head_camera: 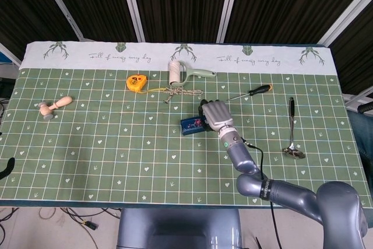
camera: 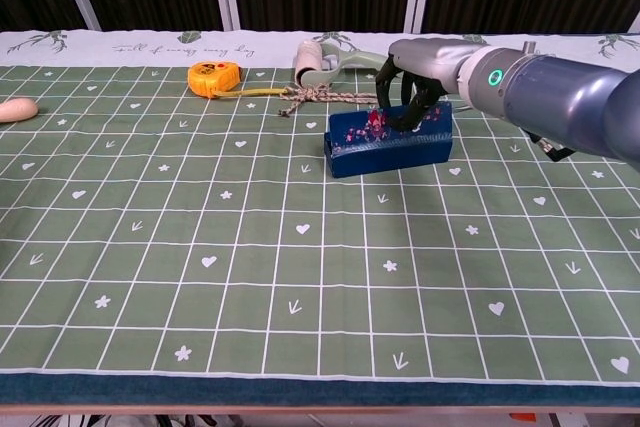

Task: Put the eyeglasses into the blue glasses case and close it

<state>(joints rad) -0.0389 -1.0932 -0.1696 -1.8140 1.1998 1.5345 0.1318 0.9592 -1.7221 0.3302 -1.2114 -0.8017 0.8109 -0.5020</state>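
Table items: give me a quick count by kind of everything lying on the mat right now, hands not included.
Glasses case: 1
Tape measure: 1
Lint roller: 1
Rope: 1
Screwdriver: 1
Spoon: 1
Wooden tool: 1
Total: 7
The right hand rests on the case.
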